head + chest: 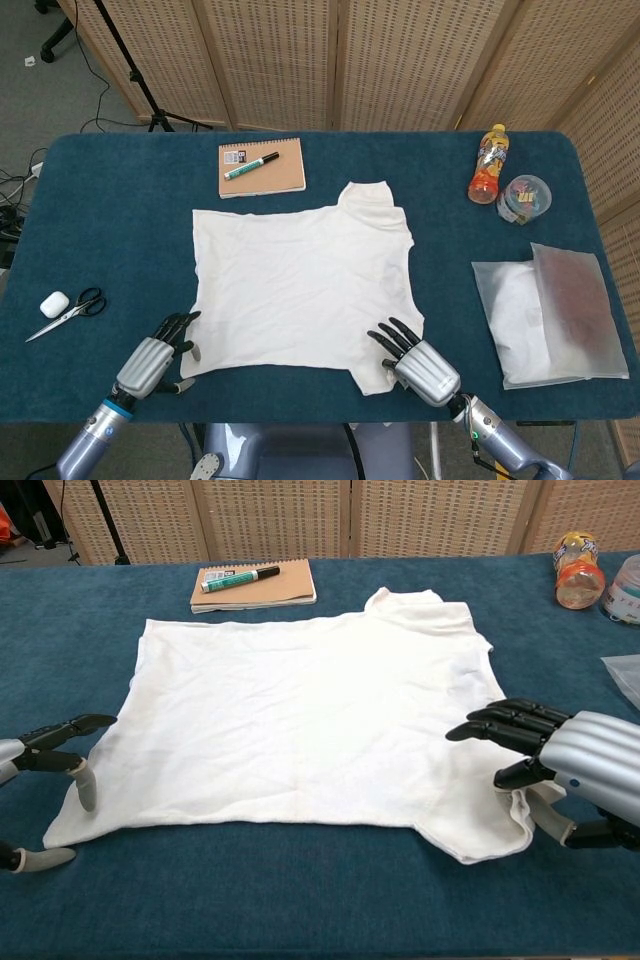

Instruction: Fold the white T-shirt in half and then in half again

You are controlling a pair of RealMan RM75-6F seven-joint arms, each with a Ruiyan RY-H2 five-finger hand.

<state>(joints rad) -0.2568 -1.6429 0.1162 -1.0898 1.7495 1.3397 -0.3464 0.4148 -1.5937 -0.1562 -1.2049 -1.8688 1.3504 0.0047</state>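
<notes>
White T-shirt [303, 283] lies flat; chest view shows the left robot hand's fingers spread, holding nothing, and the right hand pinching the shirt's lower-right corner

The left hand [154, 359] sits at the lower left of the head view, fingers spread and pointing up-right, holding nothing; its forearm runs off the bottom edge; the right hand [418, 362] sits at lower centre-right, dark fingers [500, 724] extended and parted, pointing up-left.
</notes>
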